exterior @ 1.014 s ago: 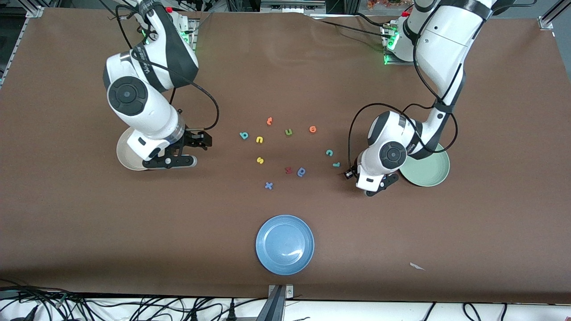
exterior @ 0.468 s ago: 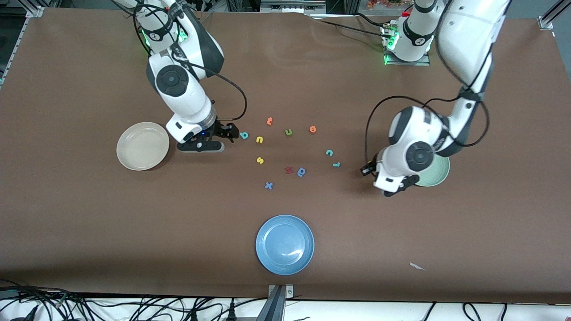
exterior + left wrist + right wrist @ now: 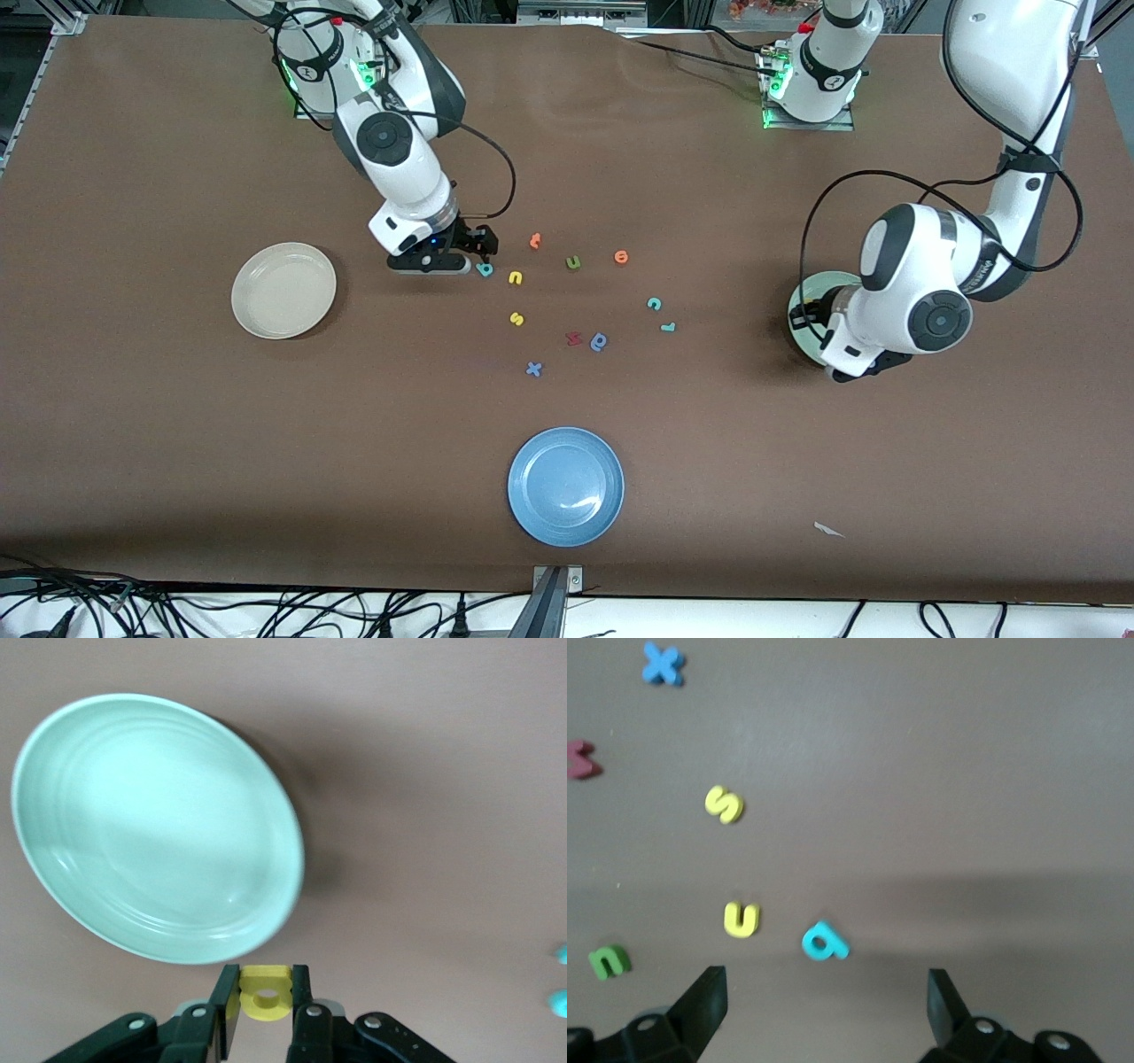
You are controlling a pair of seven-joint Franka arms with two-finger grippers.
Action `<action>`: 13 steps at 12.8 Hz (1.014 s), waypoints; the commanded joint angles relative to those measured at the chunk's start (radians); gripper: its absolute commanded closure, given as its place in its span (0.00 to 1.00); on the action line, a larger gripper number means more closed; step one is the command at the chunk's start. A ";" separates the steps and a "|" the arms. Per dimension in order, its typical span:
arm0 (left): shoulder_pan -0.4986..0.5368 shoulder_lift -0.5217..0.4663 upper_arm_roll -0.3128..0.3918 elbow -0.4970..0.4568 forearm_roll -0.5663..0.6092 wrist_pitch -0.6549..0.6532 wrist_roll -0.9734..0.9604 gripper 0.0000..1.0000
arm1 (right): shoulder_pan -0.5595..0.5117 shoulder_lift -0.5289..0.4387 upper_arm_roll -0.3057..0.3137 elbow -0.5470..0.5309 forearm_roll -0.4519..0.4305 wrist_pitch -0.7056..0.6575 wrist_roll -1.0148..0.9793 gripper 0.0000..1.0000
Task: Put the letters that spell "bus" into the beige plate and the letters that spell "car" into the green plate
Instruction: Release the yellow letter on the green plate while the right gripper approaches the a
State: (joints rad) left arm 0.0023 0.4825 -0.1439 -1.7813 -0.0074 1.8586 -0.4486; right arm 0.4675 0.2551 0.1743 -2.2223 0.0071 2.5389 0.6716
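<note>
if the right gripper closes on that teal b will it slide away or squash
The teal b looks like a small, flat foam piece, so it is probably very light and may skid on the smooth brown table if only one finger touches first. Foam likely gives a little rather than breaks. The right gripper is open over it, straddling it widely, so centring should help.

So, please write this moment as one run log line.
left gripper: shut on yellow "a", over green plate | right gripper: open, over teal "b" | beige plate: holds nothing
</note>
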 commanded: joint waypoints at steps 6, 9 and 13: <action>0.073 0.094 -0.006 -0.007 0.024 0.039 0.114 0.73 | 0.046 0.055 -0.004 -0.071 -0.025 0.156 0.065 0.00; 0.071 0.093 -0.006 0.000 0.023 0.039 0.113 0.00 | 0.046 0.091 -0.006 -0.080 -0.039 0.207 0.065 0.00; 0.051 0.068 -0.019 0.039 0.007 0.037 0.058 0.00 | 0.053 0.138 -0.007 -0.082 -0.045 0.264 0.063 0.00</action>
State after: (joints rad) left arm 0.0666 0.5728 -0.1540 -1.7615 -0.0029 1.9009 -0.3559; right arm 0.5111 0.3807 0.1721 -2.2976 -0.0132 2.7744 0.7131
